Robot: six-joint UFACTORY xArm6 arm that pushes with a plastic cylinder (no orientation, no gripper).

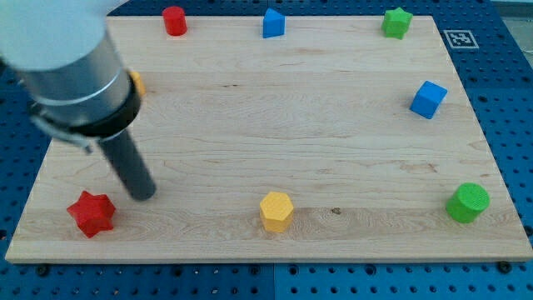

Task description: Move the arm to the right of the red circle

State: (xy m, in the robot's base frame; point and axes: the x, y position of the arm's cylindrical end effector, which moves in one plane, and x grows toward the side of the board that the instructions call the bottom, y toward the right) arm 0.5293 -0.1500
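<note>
The red circle (174, 20) is a red cylinder at the view's top edge of the wooden board, left of centre. My tip (144, 195) rests on the board near the view's bottom left, far below the red circle and slightly to its left. A red star (92, 213) lies just to the left of and below my tip, a small gap apart from it. The arm's grey body fills the view's top left corner.
A blue block (273, 23) and a green star (397, 22) sit along the top edge. A blue cube (428, 99) is at the right. A green cylinder (467, 202) is at the bottom right. A yellow hexagon (276, 211) is at the bottom centre. An orange-yellow block (137, 82) peeks from behind the arm.
</note>
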